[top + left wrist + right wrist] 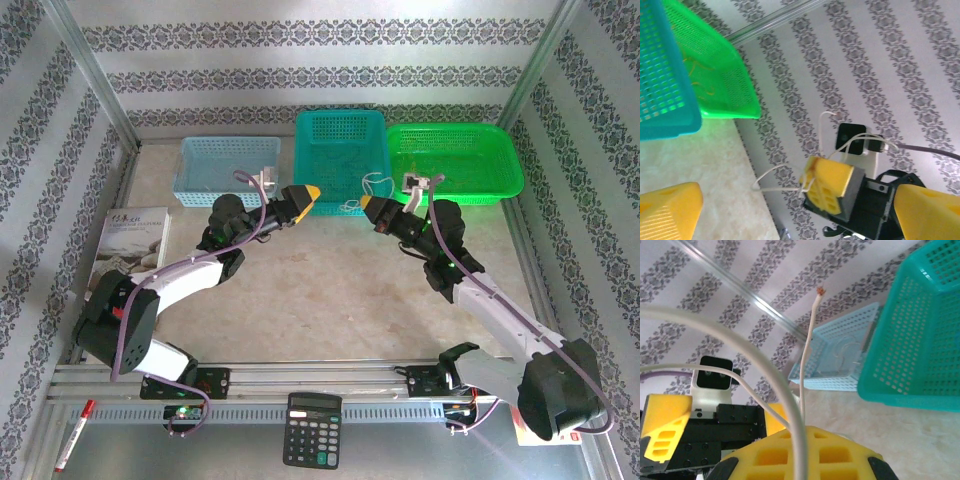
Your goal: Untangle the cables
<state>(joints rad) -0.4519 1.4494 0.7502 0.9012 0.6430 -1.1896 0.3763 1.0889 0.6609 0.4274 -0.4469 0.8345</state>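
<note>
The cables [362, 188] are thin pale white wires looping in the air in front of the teal basket. My right gripper [368, 206] is shut on them. In the right wrist view the white wires [807, 345] run over my yellow finger pad [805, 455], and one bare end points up. In the left wrist view a white loop [775, 182] sticks out from the right gripper's yellow fingers [832, 187]. My left gripper [305, 194] stands open a short way left of the wires, its fingers [667, 212] spread wide with nothing between them.
Three baskets line the back: light blue [225, 170] with white wires [845, 352] inside, teal [340, 150], and green [455, 160] with orange wires [702, 82] inside. A book [135, 240] lies at the left. A calculator [312, 428] and a marker [75, 435] rest on the near rail.
</note>
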